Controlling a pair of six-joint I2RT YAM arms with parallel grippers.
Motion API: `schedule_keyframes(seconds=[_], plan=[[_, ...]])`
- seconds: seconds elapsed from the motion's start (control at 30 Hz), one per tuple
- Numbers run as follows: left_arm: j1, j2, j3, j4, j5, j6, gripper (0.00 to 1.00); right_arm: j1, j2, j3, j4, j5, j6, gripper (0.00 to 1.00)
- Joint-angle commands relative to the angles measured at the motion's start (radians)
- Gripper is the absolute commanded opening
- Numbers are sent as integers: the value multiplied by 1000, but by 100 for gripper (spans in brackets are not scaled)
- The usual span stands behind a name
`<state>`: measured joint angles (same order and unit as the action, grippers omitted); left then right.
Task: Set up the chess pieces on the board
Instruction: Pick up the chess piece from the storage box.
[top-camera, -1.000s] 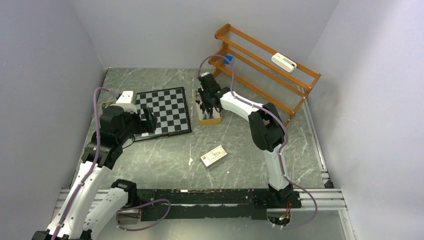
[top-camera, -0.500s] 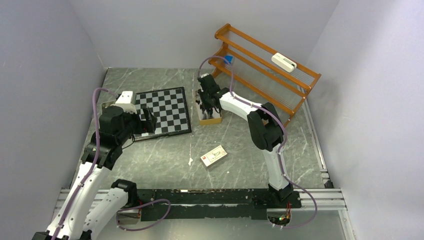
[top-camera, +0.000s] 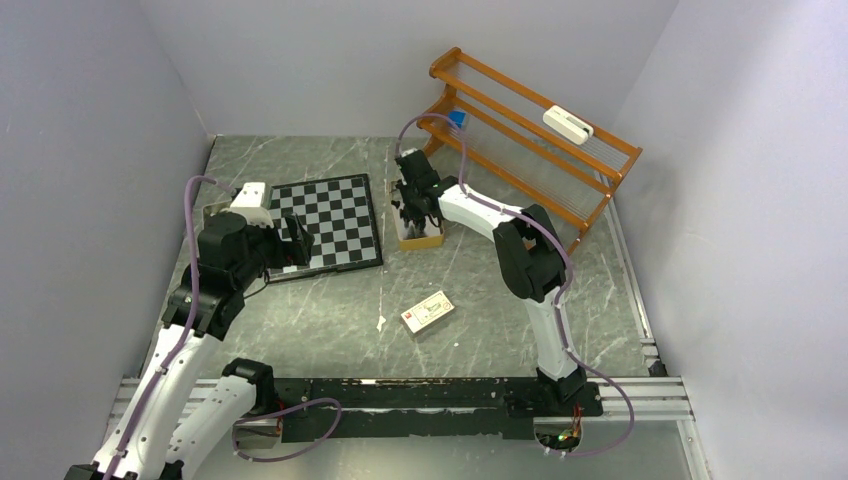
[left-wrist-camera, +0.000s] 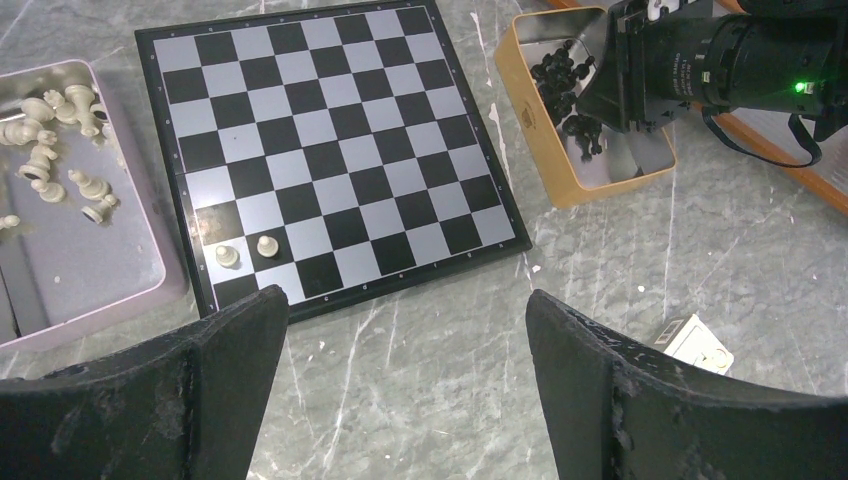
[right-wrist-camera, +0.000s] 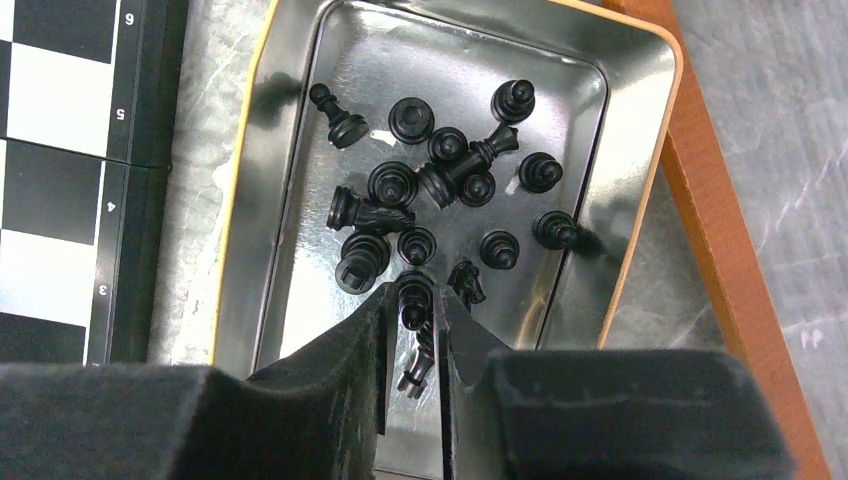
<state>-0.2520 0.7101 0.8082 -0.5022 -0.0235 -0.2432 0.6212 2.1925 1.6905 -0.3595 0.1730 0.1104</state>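
Note:
The black-and-white board (top-camera: 328, 222) lies at the left of the table, with two pale chess pieces (left-wrist-camera: 228, 256) standing near its front-left corner. More pale pieces lie in a pinkish tray (left-wrist-camera: 80, 250) to its left. Several black chess pieces (right-wrist-camera: 440, 170) lie in a tan tin (right-wrist-camera: 240, 200) right of the board. My right gripper (right-wrist-camera: 413, 305) reaches into that tin, jaws part open around one black piece (right-wrist-camera: 413, 295). My left gripper (left-wrist-camera: 408, 330) hovers wide open and holding nothing over the front part of the board (left-wrist-camera: 330, 150).
A wooden rack (top-camera: 530, 150) stands at the back right, close behind the tin, with a white object (top-camera: 567, 124) on top. A small card box (top-camera: 427, 311) lies mid-table. Grey walls close in the left, back and right sides.
The right gripper's jaws have narrowed around a black piece inside the tin. The left arm has not moved.

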Motion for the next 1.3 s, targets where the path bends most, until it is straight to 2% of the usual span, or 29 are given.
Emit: schedule_keyframes(seconds=[0.0,0.2,0.67,0.93,1.27], plan=[[7,-9,0,2,-20,-1,93,-3,-10,-6,3,16,3,24],[7,-10,0,3,-18,-1,93,-2,1,-6,-7,16,5,26],[7,-9,0,5,-13,1,93,-3,8,-5,-10,16,7,25],[7,-13,0,5,-15,1,93,-3,-15,-9,-16,17,3,14],[7,-17,0,4,-17,-1,93,-2,-147,-13,-86,23,1,9]])
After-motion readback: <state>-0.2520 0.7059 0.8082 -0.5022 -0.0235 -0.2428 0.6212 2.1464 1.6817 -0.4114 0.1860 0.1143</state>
